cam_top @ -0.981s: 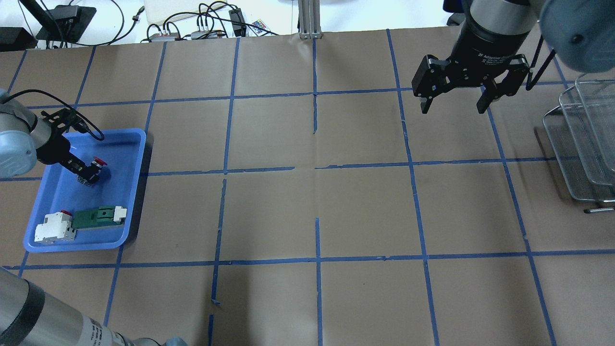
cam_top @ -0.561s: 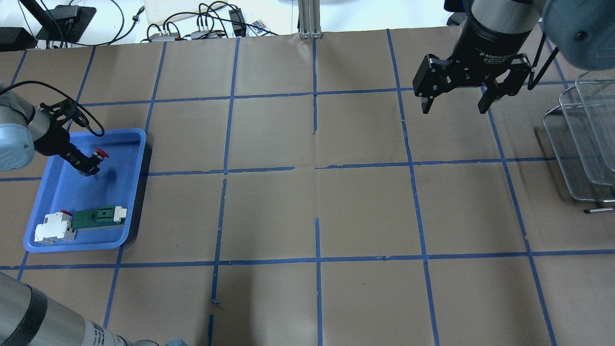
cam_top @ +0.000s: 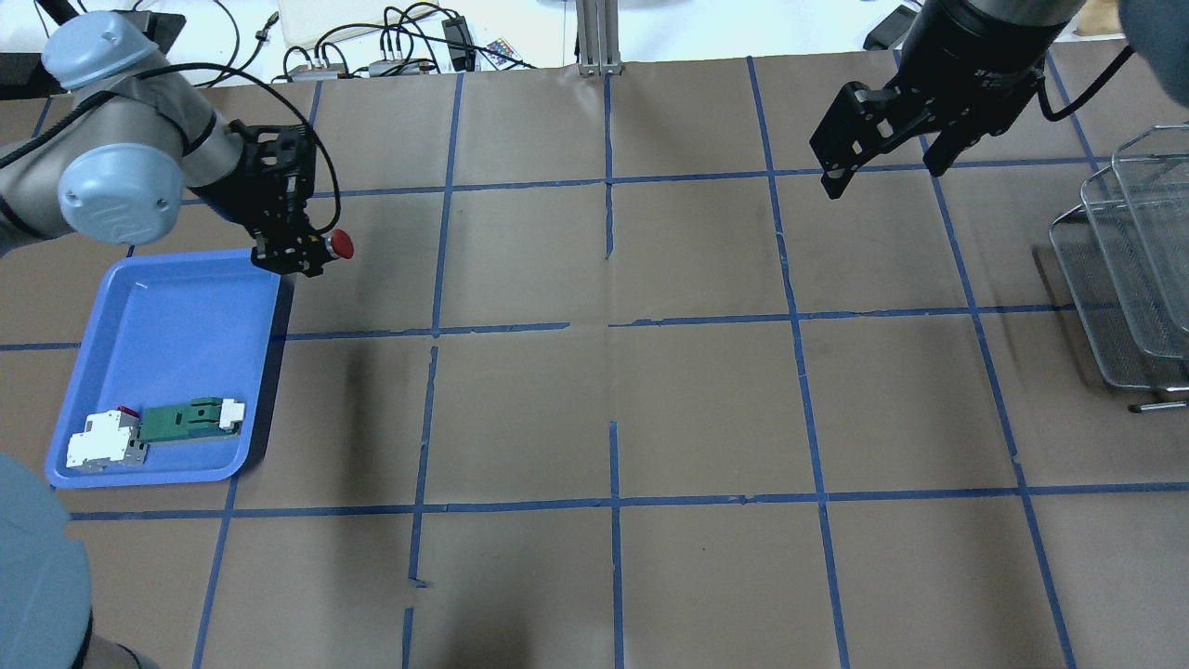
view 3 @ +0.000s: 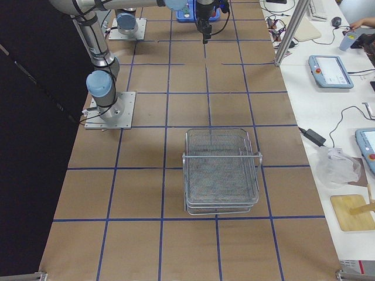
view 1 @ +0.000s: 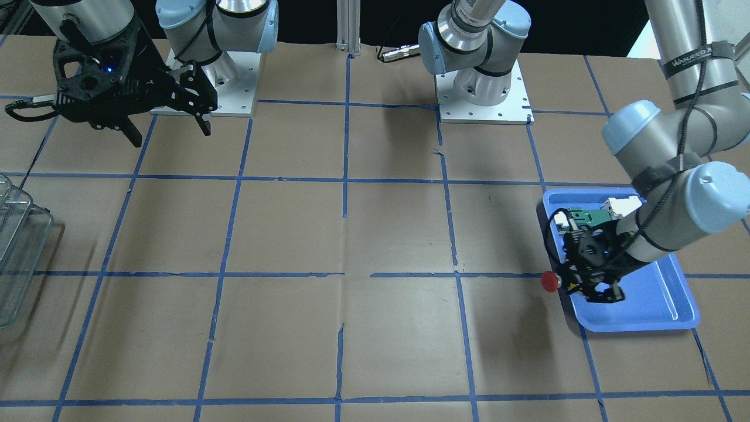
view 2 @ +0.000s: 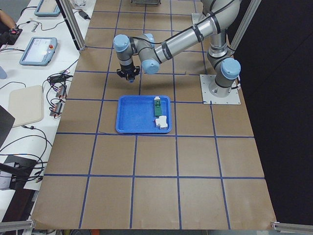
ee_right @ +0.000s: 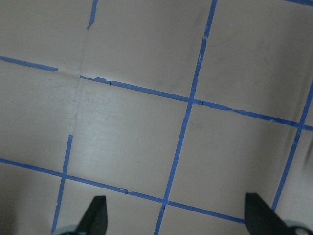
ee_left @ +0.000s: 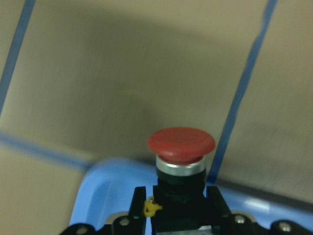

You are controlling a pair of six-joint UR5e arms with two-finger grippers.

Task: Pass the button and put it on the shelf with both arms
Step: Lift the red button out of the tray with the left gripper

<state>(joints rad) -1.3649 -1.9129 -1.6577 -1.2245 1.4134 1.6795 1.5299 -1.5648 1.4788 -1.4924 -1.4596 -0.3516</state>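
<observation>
The left fingers are clamped tight on the black body of the button, w/ the red cap poking out sideways toward the mid of the counter. I think it's held by the body b/c that leaves the cap end free for the other arm to take. The button is up in the air, upper left of the overhead view, just past the top right corner of the blue tray, where a white-and-red block & a green part lie. The left arm is bent at the wrist & reaches across, sideways. The right fingers are spread wide w/ nothing in them, upper right, pointing down, prob. ready for the pass. The shelf sits at the right edge, near that arm, so that arm looks like the one to put the button there.
</observation>
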